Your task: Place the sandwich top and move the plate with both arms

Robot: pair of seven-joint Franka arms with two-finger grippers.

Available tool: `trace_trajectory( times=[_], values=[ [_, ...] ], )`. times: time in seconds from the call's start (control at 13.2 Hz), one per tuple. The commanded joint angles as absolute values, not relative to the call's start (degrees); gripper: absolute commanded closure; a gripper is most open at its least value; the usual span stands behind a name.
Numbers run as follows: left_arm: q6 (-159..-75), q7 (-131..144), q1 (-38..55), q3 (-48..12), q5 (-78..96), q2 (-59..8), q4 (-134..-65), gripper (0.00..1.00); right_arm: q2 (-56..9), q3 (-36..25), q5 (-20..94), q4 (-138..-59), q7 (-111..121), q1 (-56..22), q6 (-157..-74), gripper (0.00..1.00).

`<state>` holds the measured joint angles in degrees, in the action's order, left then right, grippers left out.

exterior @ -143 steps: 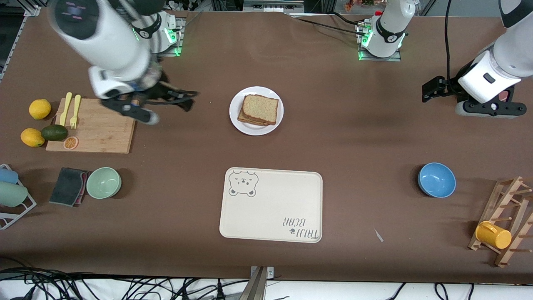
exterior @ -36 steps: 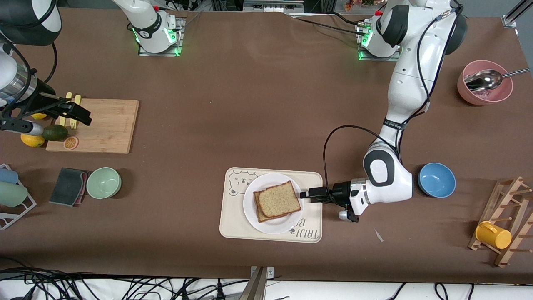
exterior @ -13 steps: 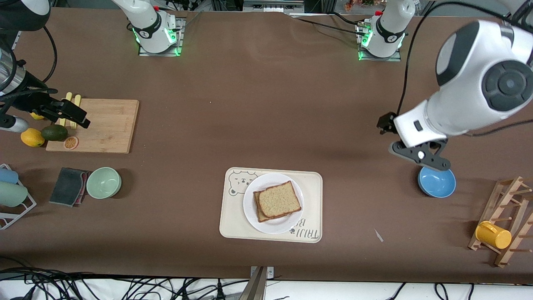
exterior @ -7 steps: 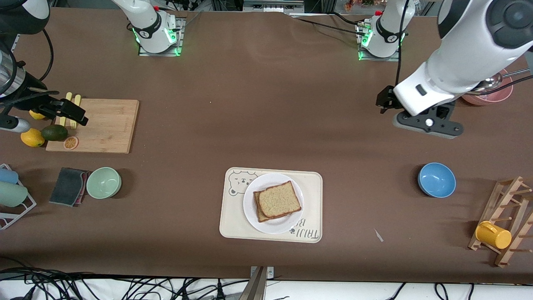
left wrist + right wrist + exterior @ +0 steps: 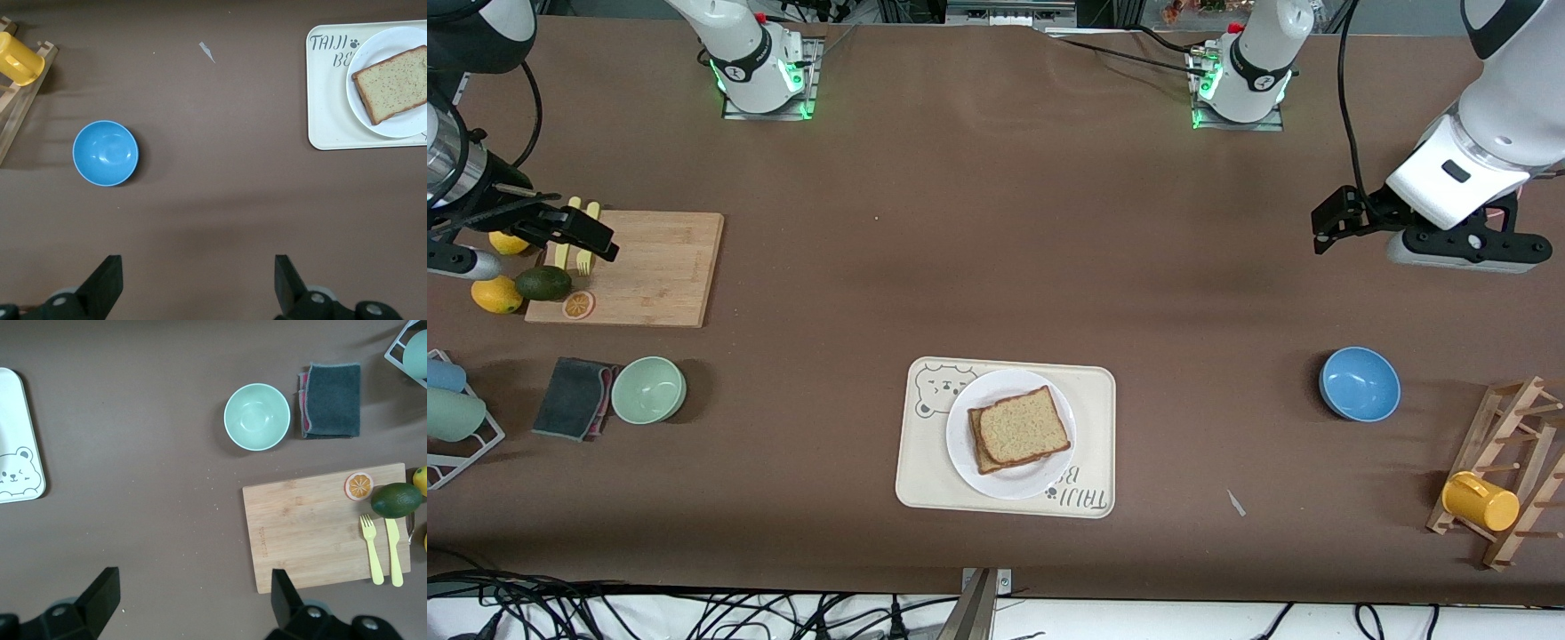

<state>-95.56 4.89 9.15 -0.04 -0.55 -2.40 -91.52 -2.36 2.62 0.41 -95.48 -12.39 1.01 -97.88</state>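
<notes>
From my seat the plate (image 5: 1011, 434) sits on the tray (image 5: 925, 480), fully inside its rim, a bit toward the bear-face corner, with bare tray showing around it. The sandwich top (image 5: 1024, 426) lies flat on the lower slice (image 5: 975, 444), skewed a little so that slice's crust peeks out on one side. Lots of open brown table (image 5: 996, 249) all around the tray, nothing crowding its edges; the closest stuff is the blue bowl (image 5: 1360, 383) toward the left arm's end and the green bowl (image 5: 648, 389) with the grey cloth (image 5: 574, 397) toward the right arm's end, both well apart from it.

Left gripper (image 5: 1327, 222) hangs up over bare table at its own end, wrist turned so the fingers (image 5: 105, 287) point down. In the left wrist view they're spread wide with nothing between them.

Right gripper (image 5: 580, 233) hovers over bare table beside the cutting board (image 5: 649, 268), the yellow fork and knife (image 5: 578, 233) off to one side. Its fingers (image 5: 100, 590) are wide apart too, empty. Avocado (image 5: 543, 283), orange slice (image 5: 578, 305) and lemons (image 5: 495, 293) bunch at the fork-and-knife end of the board.
</notes>
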Motion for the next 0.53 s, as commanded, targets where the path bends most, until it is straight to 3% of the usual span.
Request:
trace_trajectory(
  times=[0.0,0.45],
  values=[
    [-97.38,5.27,8.62,-0.18,0.97,1.83,-97.1,0.0,-2.37,2.81,-0.35,-94.22,-11.6,0.88,-96.33,0.0],
    [-96.42,5.36,8.61,-0.44,1.23,2.99,-98.35,0.0,-2.37,2.81,-0.09,-94.22,-11.43,0.88,-94.83,0.0]
  ],
)
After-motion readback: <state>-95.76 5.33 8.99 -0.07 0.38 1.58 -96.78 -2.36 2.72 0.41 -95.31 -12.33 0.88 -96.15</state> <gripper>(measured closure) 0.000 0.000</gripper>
